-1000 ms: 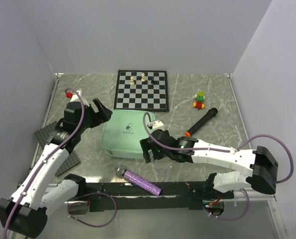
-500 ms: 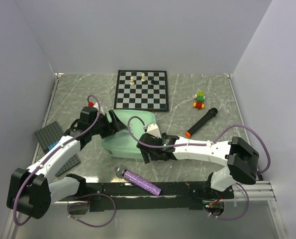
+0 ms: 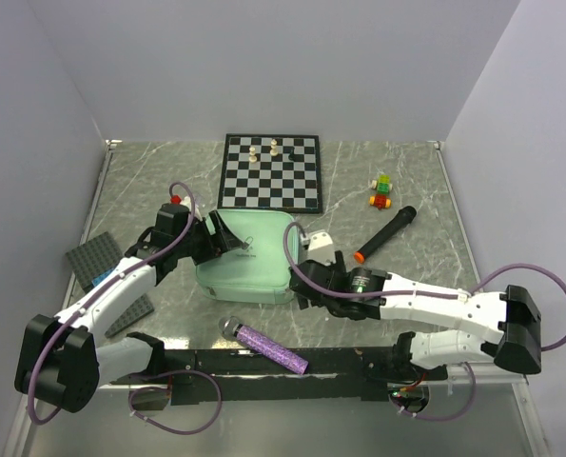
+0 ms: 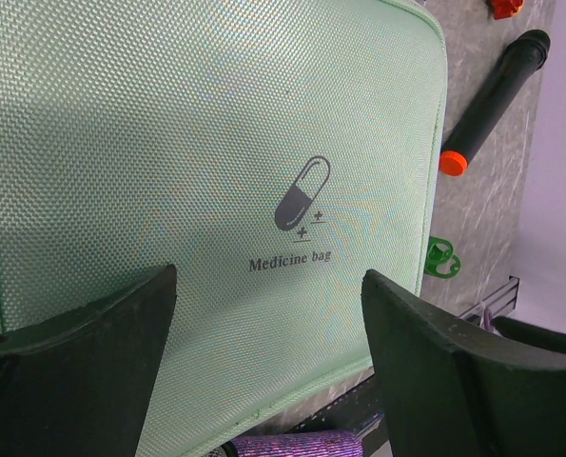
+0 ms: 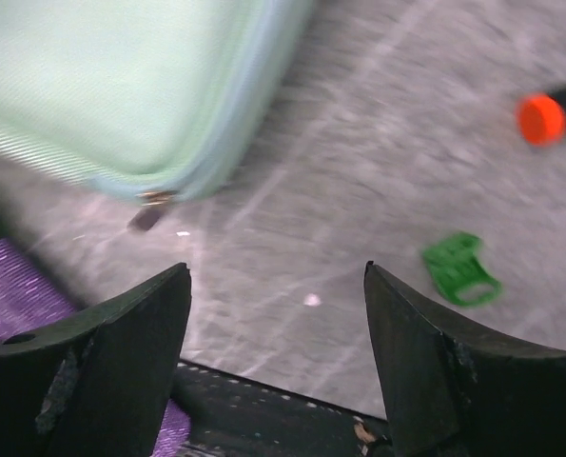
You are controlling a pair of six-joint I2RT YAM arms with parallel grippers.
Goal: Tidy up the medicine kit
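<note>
Grey table (image 3: 416, 190) is being occupied by the zipped medicine kit (image 3: 259, 271), lying under the left gripper (image 4: 268, 286), jaws wide apart and empty; the right gripper (image 5: 275, 276), likewise spread and empty, is being held beside its corner.

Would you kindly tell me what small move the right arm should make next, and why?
Probably ease the open right gripper toward the zipper pull at the corner of the medicine kit and pinch it: the kit looks closed, and the open left gripper hovers over its lid.
</note>
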